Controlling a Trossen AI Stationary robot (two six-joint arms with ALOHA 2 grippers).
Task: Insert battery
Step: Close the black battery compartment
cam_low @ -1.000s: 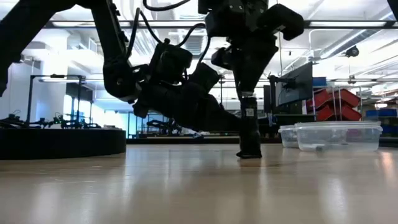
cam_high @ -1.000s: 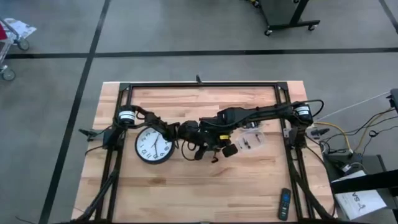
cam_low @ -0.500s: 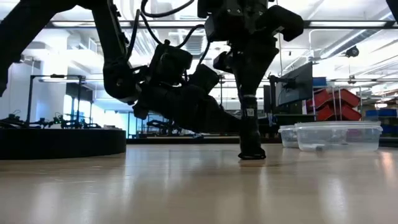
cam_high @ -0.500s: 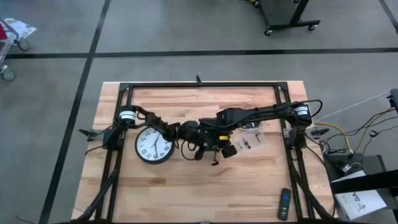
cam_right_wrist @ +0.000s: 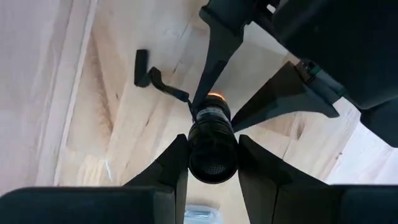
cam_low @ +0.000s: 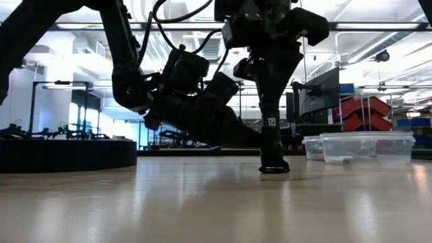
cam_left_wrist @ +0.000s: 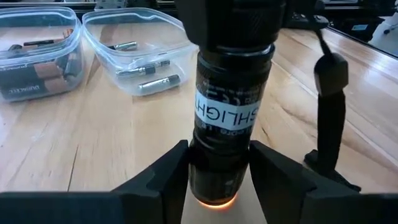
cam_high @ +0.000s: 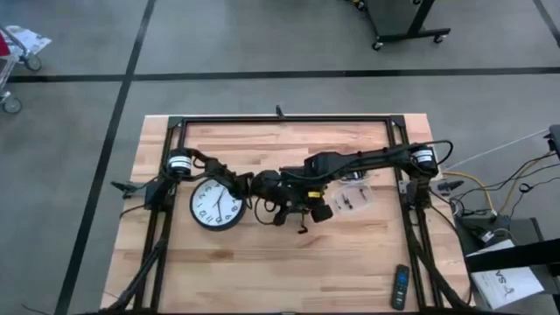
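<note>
A black flashlight (cam_left_wrist: 230, 118) with a white label stands upright at mid-table, its orange-lit lower end (cam_low: 273, 167) on the wood. My left gripper (cam_left_wrist: 221, 180) reaches in low from the table's left and is shut on it. From above, my right gripper (cam_right_wrist: 213, 158) comes down over the open upper end and is shut on that. A black wrist strap (cam_left_wrist: 329, 118) trails from the flashlight onto the table. Loose batteries (cam_left_wrist: 155, 83) lie in a clear tub (cam_left_wrist: 140, 56) beyond. In the high view both grippers (cam_high: 293, 199) hide the flashlight. My left gripper pinches the flashlight's lower part (cam_left_wrist: 219, 168), just under the label, between its two fingers. The fingers come in nearly level from the table's left and lie across the barrel. The flashlight stands upright with its bottom end on the table. My right gripper pinches the flashlight's upper end (cam_right_wrist: 213, 146) between its two fingers, one on each side of the barrel. The fingers point down from above, along the flashlight. The open top (cam_right_wrist: 213, 167) faces up toward the wrist.
Two clear tubs (cam_high: 354, 199) stand right of the grippers; one (cam_left_wrist: 37, 50) holds packaged batteries. A round wall clock (cam_high: 216, 206) lies face up to the left. A remote control (cam_high: 399, 287) sits at the near right. Bare wood lies along the near side.
</note>
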